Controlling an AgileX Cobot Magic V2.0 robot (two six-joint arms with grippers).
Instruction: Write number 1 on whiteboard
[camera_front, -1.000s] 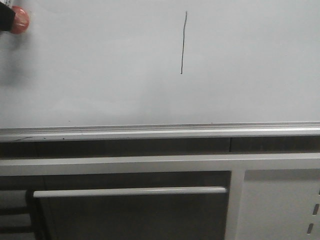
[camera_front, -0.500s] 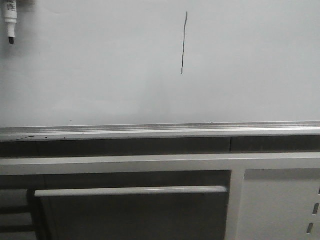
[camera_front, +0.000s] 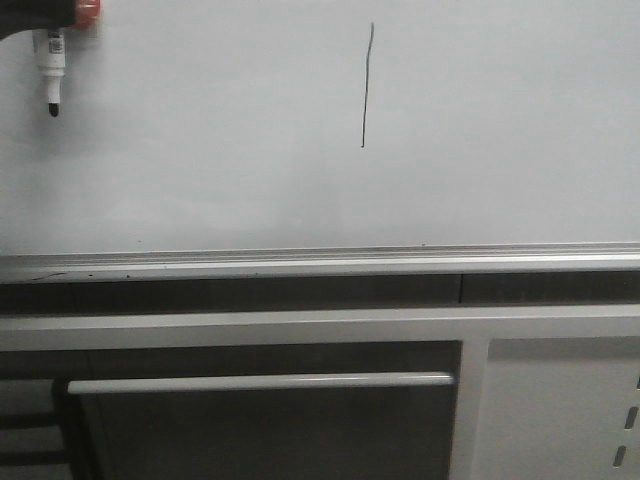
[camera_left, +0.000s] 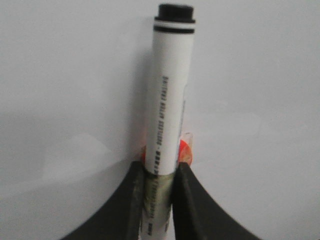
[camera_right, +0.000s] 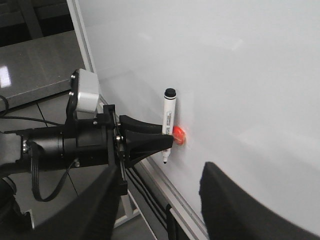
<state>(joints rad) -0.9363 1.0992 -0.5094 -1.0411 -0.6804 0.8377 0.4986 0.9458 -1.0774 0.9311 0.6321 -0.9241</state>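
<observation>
Since the number 1 looks finished, the left hand, clamped on the marker, should withdraw without smudging the whiteboard beside it.

Left claw clamps tight around the marker pen; right claw hangs spread wide, holding nothing.

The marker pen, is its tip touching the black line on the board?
No. In the front view the marker pen hangs near the whiteboard's upper left corner, far from the number 1.
</observation>
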